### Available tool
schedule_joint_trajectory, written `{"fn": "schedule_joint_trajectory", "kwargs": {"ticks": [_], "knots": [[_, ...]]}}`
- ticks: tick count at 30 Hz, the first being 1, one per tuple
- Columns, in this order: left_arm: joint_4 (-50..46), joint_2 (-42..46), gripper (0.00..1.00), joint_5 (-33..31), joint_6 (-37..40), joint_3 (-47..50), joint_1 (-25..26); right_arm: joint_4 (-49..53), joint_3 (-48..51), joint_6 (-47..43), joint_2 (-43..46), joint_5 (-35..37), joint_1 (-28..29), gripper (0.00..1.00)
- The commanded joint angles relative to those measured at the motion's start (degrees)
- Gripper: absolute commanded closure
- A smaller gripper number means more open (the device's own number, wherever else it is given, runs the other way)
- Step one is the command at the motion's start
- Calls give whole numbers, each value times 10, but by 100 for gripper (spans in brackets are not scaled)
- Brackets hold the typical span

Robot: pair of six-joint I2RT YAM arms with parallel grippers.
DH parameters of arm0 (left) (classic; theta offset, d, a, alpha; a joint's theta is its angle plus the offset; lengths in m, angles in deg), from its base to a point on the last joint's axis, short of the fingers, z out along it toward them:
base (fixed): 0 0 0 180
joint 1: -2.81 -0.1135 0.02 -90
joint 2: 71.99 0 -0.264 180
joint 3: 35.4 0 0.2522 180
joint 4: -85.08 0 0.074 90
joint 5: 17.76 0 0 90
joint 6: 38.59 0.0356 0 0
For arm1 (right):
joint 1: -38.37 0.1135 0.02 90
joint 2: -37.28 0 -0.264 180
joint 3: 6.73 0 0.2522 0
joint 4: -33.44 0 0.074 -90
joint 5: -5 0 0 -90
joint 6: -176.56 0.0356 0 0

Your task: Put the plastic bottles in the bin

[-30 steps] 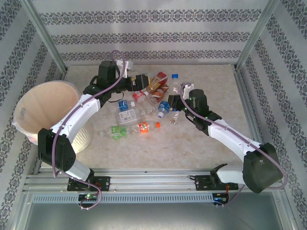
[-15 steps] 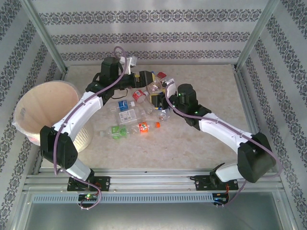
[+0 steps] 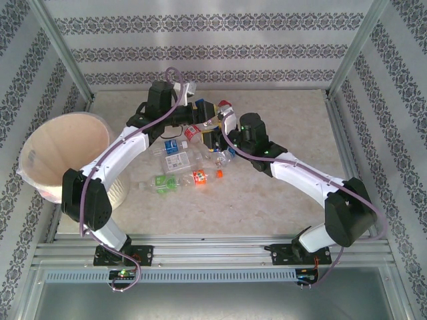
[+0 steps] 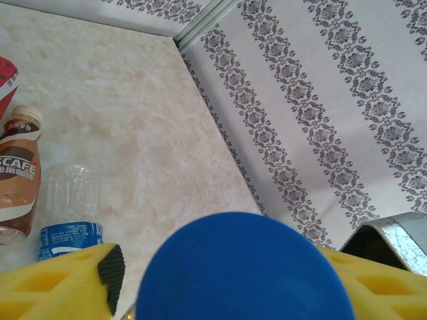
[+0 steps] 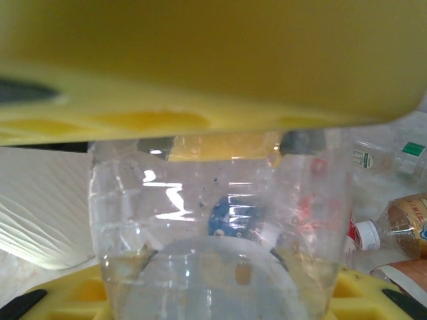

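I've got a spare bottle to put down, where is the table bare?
Bare: the table's far right corner, beyond the right arm, and the near strip between the loose bottles and the arm bases. Crowded: the far middle bottle pile; the bin fills the left.

The left arm (image 3: pixel 120 150) is stretched far forward and bent at the elbow, with the left gripper (image 3: pixel 200 111) pointed rightward. A blue cap (image 4: pixel 243 273) is seen between its yellow fingers (image 4: pixel 53 290), but firm contact cannot be made out. The right arm (image 3: pixel 300 177) is angled inward, and the right gripper (image 3: pixel 213 137) is pointed leftward and clamped on a clear bottle (image 5: pixel 213 220).
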Motion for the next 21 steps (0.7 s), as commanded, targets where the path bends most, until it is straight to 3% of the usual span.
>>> {"fn": "schedule_joint_trajectory", "kwargs": {"ticks": [1,5,14,21], "knots": [[18,-9,37,2,-11,-1,4,-19,-15,-19,7,-18,8,52],[27,-13,45,-7,-17,-1,4,-12,-14,-16,2,-31,6,43],[-13,-27,52,-93,-11,-20,2,-7,-5,-12,5,-28,-13,3],[-102,-9,54,-187,24,-68,-20,14,26,-21,86,-22,-44,2]]}}
